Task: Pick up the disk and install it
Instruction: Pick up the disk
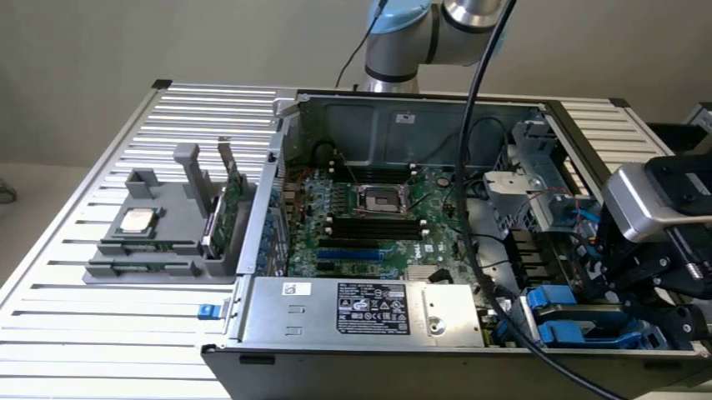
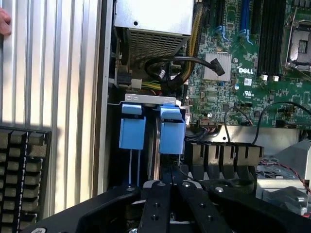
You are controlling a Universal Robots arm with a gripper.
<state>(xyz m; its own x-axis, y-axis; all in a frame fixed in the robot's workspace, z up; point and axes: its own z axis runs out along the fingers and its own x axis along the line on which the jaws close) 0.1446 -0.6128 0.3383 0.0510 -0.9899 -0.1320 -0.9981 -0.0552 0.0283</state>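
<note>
1. My claw (image 2: 170, 184), all black jointed metal, is clenched with its fingertips drawn together. I cannot tell whether they pinch anything.
2. The disk (image 2: 172, 137) stands on edge in the case's drive bay, just ahead of my tips, its smooth blue plastic carrier facing me.
3. A second blue carrier (image 2: 132, 132) sits just beside it.
4. Nearby are the green motherboard (image 2: 233, 77), a perforated grey power supply (image 2: 150, 34) and the ribbed aluminium table (image 2: 48, 73).
</note>
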